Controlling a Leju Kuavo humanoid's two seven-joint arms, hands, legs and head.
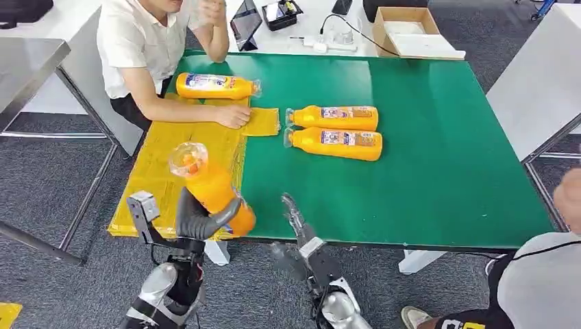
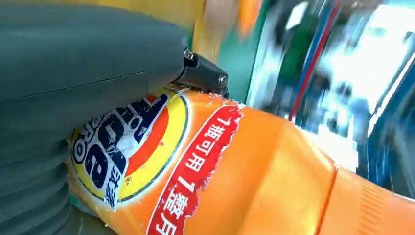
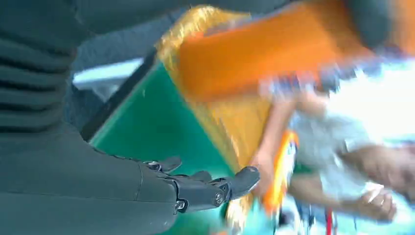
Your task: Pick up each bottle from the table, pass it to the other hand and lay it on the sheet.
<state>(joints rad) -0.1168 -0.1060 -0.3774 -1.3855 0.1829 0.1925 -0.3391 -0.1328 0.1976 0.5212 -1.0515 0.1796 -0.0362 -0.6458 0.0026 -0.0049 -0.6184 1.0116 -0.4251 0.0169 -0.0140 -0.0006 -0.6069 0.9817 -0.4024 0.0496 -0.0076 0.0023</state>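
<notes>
While the left hand [image 1: 199, 218] wraps its dark fingers [image 1: 223, 218] around the lower body of an orange bottle [image 1: 209, 186], the bottle stands tilted above the near corner of the yellow sheet [image 1: 164, 161], its clear cap end pointing up and away from the robot. Up close from the left wrist, the grey thumb presses on the bottle's round blue and yellow label [image 2: 127, 147] (a red strip with white characters runs beside it). The right hand [image 1: 296, 218] hovers just beside it over the near edge of the green tabletop [image 1: 438, 151], holding nothing, its fingers [image 3: 215, 188] stretched out straight and slightly apart.

Farther out, a second orange bottle [image 1: 216, 86] lies on its side at the far end of the sheet. Two more bottles [image 1: 336, 130] lie side by side on the bare green, caps toward the sheet, well apart from both hands. A person in a white shirt [image 1: 140, 41] sits at the far left corner, one hand [image 1: 234, 116] resting flat on the sheet near the lying bottle. Behind the tabletop sit a cardboard box [image 1: 411, 31] and a tablet [image 1: 245, 24].
</notes>
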